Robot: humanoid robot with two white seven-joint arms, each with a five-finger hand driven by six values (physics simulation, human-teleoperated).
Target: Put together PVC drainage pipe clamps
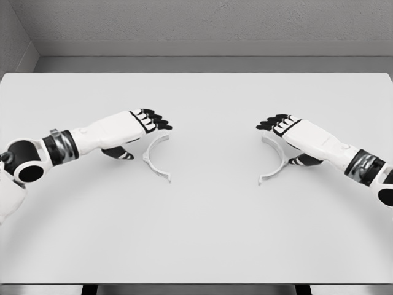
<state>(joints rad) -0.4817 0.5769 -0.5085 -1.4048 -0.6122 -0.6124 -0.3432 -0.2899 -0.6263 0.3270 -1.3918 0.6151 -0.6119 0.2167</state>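
Two white half-ring clamp pieces lie flat on the white table (202,233). The left clamp half (155,160) curves open toward the right, just right of my left hand (150,123). That hand hovers palm down with its black-tipped fingers stretched out over the piece's upper end, holding nothing. The right clamp half (274,161) curves open toward the left, partly under my right hand (279,125). This hand also reaches inward with straight fingers and grasps nothing. The two halves lie well apart, facing each other.
The table's far edge is separated by a strip of grey floor from a grey wall at the back. The near edge runs along the bottom of the view, with two dark table legs showing below it.
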